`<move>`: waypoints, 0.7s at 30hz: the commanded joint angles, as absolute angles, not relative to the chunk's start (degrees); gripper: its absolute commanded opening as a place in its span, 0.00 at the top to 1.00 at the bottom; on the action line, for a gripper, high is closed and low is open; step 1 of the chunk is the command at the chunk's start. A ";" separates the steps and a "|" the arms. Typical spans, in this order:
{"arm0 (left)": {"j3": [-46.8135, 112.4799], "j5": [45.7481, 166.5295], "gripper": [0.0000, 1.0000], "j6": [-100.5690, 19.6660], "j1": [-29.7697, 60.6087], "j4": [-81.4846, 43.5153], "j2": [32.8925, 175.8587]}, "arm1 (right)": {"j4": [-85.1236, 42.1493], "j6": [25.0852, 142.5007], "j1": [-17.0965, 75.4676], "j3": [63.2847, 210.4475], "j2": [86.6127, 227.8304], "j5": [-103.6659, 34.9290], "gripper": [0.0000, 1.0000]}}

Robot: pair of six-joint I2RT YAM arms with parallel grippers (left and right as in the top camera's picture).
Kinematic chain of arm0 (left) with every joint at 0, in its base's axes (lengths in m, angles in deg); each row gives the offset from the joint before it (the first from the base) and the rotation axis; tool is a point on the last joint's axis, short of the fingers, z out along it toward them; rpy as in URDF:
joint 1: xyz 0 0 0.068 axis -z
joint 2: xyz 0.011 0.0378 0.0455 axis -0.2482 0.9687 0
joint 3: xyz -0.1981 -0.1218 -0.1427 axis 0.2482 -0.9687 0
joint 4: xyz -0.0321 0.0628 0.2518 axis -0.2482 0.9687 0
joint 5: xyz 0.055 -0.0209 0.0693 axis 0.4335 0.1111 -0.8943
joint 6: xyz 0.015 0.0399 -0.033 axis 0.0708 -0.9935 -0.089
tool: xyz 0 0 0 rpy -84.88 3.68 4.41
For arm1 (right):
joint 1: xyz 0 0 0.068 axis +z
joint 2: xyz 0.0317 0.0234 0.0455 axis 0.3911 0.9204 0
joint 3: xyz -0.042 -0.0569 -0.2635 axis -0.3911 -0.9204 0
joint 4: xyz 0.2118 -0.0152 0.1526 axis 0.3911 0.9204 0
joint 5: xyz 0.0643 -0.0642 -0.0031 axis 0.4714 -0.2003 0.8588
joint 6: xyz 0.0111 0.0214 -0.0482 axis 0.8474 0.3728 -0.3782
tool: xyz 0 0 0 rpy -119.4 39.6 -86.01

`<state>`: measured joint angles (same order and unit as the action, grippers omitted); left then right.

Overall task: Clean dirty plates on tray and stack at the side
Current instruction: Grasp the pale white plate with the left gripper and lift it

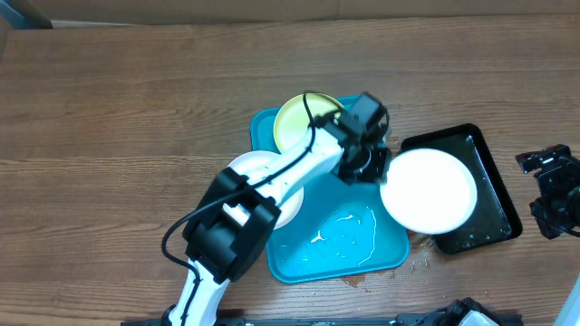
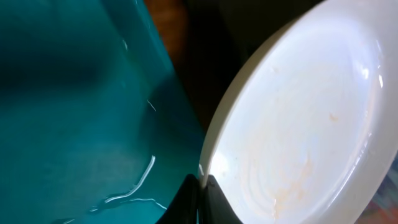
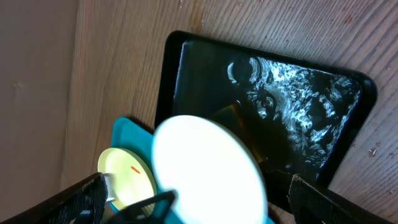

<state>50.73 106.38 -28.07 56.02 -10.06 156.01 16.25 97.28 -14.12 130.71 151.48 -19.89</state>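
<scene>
Grip on white plate [image 1: 430,190]: left gripper [image 1: 379,170] is pinching its left rim. In the wrist view both fingers [image 2: 214,202] are pressed onto the edge at bottom centre, with the rest of the plate fanning out up and to the right of them.

- The plate lies to the right of the gripper, over the left half of the black tray [image 1: 489,163]. Its left edge overlaps the right rim of the turquoise tray [image 1: 335,240]. Can't tell if it's lifted clear or touching the black tray.
- Faint orange smears [image 2: 305,168] show on the plate's face.
- Yellow-green plate [image 1: 294,122] sits in the turquoise tray's far corner, just beside the gripper body, with an orange speck [image 3: 135,169] on it.
- Second white plate [image 1: 254,172] is at the tray's left edge, partly hidden under the left arm.
- Water streaks [image 1: 349,226] lie on the tray floor; the black tray is wet too.
- Right gripper [image 1: 553,192] is spread wide and holds nothing. It's over the table [image 1: 109,109] just right of the black tray, well apart from all three plates.
</scene>
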 commanded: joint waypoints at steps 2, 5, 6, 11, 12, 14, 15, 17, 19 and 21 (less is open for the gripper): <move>64.22 86.49 0.96 -36.48 56.96 -3.24 154.09 | 15.96 96.47 -14.32 131.63 150.81 -19.36 0.05; 68.44 74.99 0.96 -39.39 60.02 -2.28 154.09 | 15.94 96.47 -14.32 131.63 150.81 -19.36 0.05; 69.12 71.23 0.96 -40.27 61.29 -2.87 154.09 | 15.94 96.47 -14.32 131.63 150.81 -19.36 0.05; 69.71 50.82 0.96 -44.70 67.36 -6.14 154.11 | 16.10 96.47 -14.32 131.63 150.81 -19.36 0.05; 69.71 47.10 0.96 -45.49 68.30 -6.86 154.11 | 16.16 96.47 -14.32 131.63 150.81 -19.36 0.05; 69.71 39.82 0.96 -49.10 70.38 -9.47 154.11 | 16.18 96.47 -14.32 131.63 150.81 -19.36 0.05; 69.71 36.46 0.96 -51.72 71.43 -11.17 154.11 | 16.18 96.47 -14.32 131.63 150.81 -19.36 0.05; 69.71 31.96 0.96 -55.85 73.18 -13.77 154.11 | 16.18 96.47 -14.32 131.63 150.81 -19.36 0.05; 69.71 28.42 0.96 -59.54 74.79 -15.89 154.11 | 16.18 96.45 -14.32 131.63 150.81 -19.36 0.05; 69.71 23.24 0.96 -61.90 76.11 -17.71 154.11 | 16.18 96.47 -14.32 131.63 150.81 -19.36 0.05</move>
